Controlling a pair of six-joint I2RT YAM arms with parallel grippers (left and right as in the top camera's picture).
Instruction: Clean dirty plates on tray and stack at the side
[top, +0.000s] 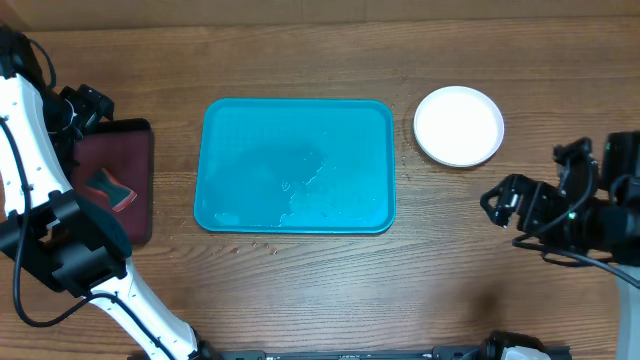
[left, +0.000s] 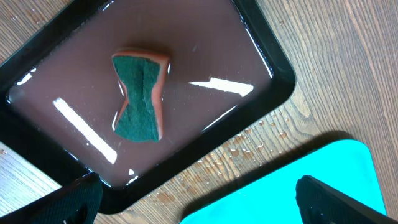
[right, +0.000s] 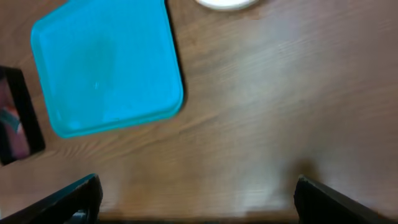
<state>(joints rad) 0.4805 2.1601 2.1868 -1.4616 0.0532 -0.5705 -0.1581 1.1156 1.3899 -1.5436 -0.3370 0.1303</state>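
So, the plate (top: 459, 125) is set on the surface (top: 330, 290) just beside the tray (top: 296, 165), near the right claw (top: 500, 203) but not touched; that one and the left claw (top: 88, 108) are both spread wide open.

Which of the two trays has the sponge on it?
The smaller dark maroon tray holds the green sponge; the large teal tray holds no sponge.

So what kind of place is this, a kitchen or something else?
Likely a robot test bench, not a real kitchen: a left arm and a right arm flank a wooden table, with a sponge in a dark tray beside a wet blue tray.
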